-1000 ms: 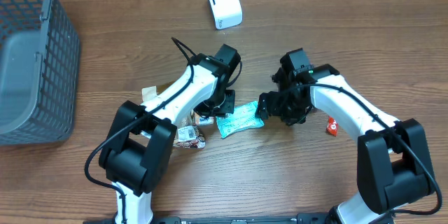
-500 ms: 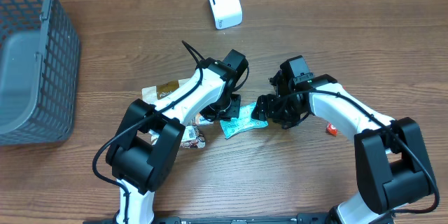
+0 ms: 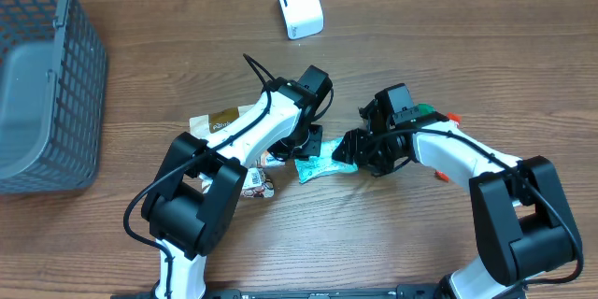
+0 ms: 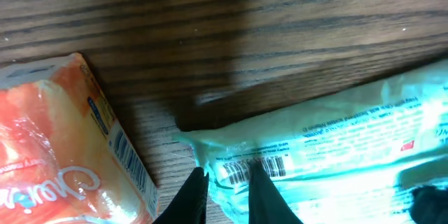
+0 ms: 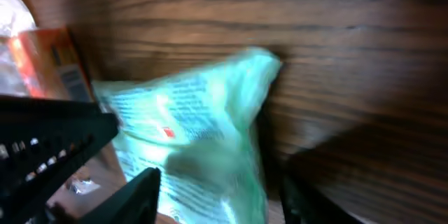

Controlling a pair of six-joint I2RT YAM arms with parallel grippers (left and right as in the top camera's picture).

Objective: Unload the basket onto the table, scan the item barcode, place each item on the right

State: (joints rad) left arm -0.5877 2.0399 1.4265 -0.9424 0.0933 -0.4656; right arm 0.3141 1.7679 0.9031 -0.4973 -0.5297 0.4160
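A teal snack packet lies on the wooden table between my two grippers. My left gripper is shut on its left end; in the left wrist view the black fingers pinch the packet's edge right at its printed barcode. My right gripper is at the packet's right end. In the right wrist view the right gripper is open, with one finger on each side of the blurred packet. A white scanner stands at the table's back centre, well away from the packet.
A grey mesh basket fills the far left. An orange packet lies just left of the teal one, with other snack packets near the left arm. A small red item lies beside the right arm.
My left gripper shifted right onto the packet's left end, then held still. The right gripper came down and left round the packet's right end, its jaws narrowing.
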